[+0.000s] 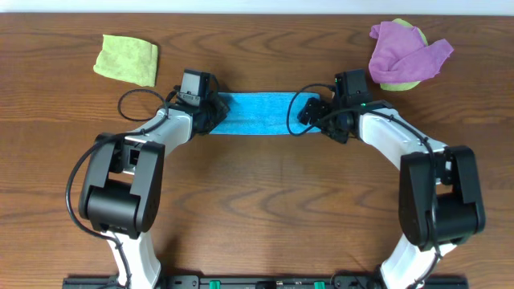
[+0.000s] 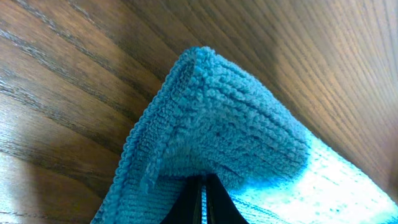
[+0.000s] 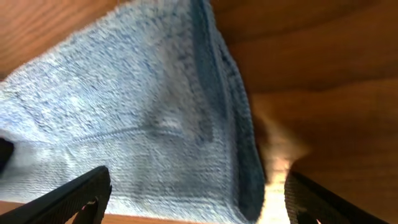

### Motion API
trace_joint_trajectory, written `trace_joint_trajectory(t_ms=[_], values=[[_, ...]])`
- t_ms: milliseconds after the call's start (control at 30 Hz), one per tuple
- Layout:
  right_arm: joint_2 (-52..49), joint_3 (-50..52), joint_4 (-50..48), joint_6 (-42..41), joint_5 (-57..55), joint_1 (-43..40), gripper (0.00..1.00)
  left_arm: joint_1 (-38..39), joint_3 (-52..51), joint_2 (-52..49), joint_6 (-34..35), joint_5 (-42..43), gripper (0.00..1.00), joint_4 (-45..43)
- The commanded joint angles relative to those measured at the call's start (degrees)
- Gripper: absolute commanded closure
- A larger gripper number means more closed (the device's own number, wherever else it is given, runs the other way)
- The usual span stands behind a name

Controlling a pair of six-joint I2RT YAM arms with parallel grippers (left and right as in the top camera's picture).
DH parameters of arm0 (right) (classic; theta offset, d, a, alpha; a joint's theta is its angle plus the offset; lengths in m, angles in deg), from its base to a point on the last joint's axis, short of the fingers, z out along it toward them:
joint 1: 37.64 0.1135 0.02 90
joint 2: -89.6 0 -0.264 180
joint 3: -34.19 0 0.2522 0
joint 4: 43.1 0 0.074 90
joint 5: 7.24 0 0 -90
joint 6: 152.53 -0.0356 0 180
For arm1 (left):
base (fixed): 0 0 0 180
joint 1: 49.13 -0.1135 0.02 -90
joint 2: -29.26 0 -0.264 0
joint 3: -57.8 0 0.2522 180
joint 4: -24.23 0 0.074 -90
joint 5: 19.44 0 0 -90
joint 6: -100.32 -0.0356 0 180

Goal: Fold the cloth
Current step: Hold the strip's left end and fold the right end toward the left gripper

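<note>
Even bright light, right-wrist view blurred

We are looking at a blue cloth that is lying as a long, narrow band on the table. It is running left to right across the table's middle and sitting in its far half. Most of its length is lying flat, showing a looped terry weave and a stitched hem. The end toward the table's left is humping up off the wood in a rounded, doubled fold. The end toward the table's right is resting flat, its hemmed edge showing darker.
</note>
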Motion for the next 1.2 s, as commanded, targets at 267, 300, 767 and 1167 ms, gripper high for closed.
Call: trace_joint_trajectory(t_ms=[267,300,767,1167], values=[[-5.4,-0.2,-2.5,-2.5,0.3,2.1,0.26,0.5,1.2,-1.4,0.6,-1.2,0.94,0.2],[-5.4,-0.2,-2.9,-2.5,0.0,2.1,0.29,0.5,1.2,-1.4,0.6,-1.2,0.94,0.2],[-4.9,-0.2,-6.5,-0.5,-2.1,2.1,0.99,0.4,1.2,-1.4,0.6,-1.2,0.94,0.3],[4.2,-0.2,-7.0,3.5,2.1,2.4,0.99,0.4,1.2,-1.4,0.6,-0.8,0.94,0.3]])
